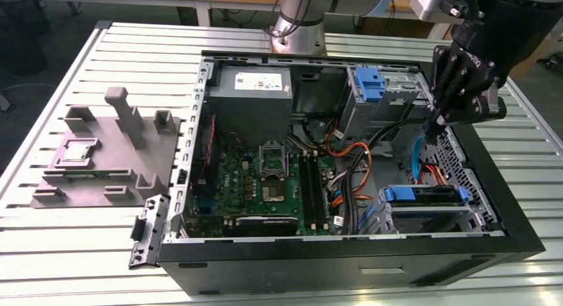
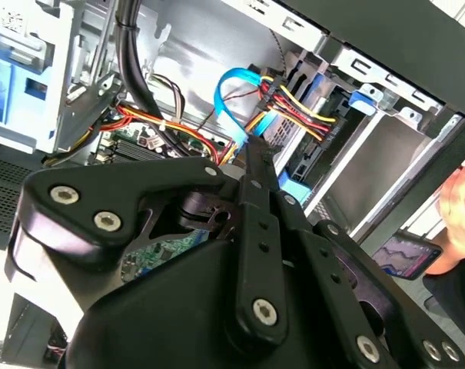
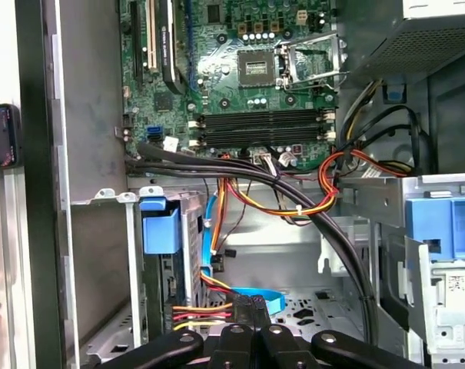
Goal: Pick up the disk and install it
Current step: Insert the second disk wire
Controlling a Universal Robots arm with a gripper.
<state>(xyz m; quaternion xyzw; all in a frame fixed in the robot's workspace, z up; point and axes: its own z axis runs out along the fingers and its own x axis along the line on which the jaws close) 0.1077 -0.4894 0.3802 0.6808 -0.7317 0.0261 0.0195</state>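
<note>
The claw (image 1: 437,129), fingers pressed together on a blue cable, hangs inside the computer case (image 1: 492,187) near the disk (image 1: 424,195). Picking up the disk seems unstarted; it must open first.

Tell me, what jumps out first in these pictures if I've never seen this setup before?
An open black computer case lies on a slatted metal table, its green motherboard exposed in the middle. The black gripper hangs over the case's side toward the exterior view's right, above orange and blue cables. In the drive cage near that corner sits the disk with blue rails.
</note>
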